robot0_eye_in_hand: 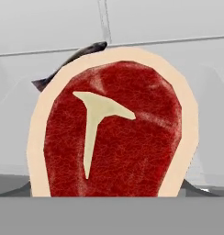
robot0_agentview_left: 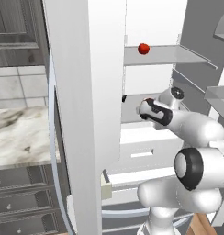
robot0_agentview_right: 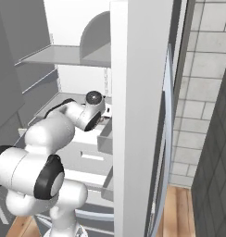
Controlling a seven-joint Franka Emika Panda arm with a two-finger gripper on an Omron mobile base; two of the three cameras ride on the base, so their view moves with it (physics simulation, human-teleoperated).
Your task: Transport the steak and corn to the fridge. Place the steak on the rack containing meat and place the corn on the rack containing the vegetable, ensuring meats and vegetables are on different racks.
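Fridge door stands open at left; the vegetable sits on an upper rack, near its left end. Lower down, the arm reaches inside — the steak lies directly ahead of the pincer, face-on, long axis upright; grip cannot be told.

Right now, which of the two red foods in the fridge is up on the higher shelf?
The vegetable, a small glossy round red ball, sits on the higher shelf. The steak is a flat red slab with a pale rim, seen close in the hand view.
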